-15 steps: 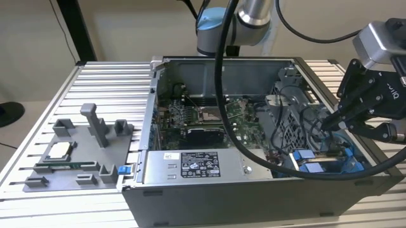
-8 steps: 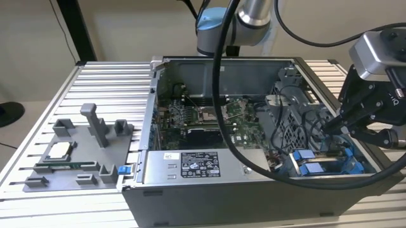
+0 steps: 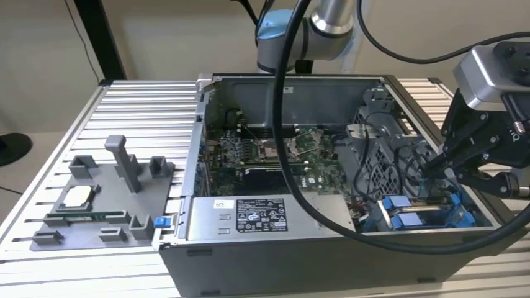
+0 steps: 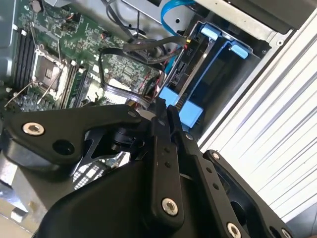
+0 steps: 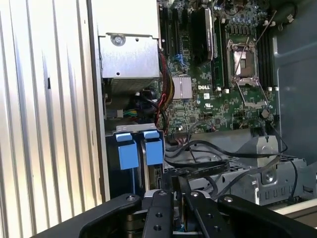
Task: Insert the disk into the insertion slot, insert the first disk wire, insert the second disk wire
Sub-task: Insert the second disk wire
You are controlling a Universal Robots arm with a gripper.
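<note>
The disk sits in its blue carrier [image 4: 218, 67] inside the insertion slot [image 3: 451, 214], at the case's front corner on the exterior view's right. Two blue carrier tabs [image 5: 140, 151] stick out of the bay side by side. My black gripper [image 3: 432, 166] hangs just over that bay, tips pointing down into the case. In both wrist views its fingers [image 4: 157, 130] are pressed together. A black disk wire [image 5: 198, 168] lies across the tips [image 5: 179, 184] and looks pinched there. Several black wires [image 4: 148, 47] and a blue one [image 4: 173, 10] loop nearby.
The open computer case [image 3: 331, 254] rests on a slatted aluminium table [image 3: 141, 99]. A silver labelled power-supply box [image 3: 257, 217] fills the front middle, the motherboard [image 3: 265, 155] lies behind it. A grey parts fixture [image 3: 99, 205] stands at the exterior view's left. A thick black arm cable [image 3: 286, 124] crosses the case.
</note>
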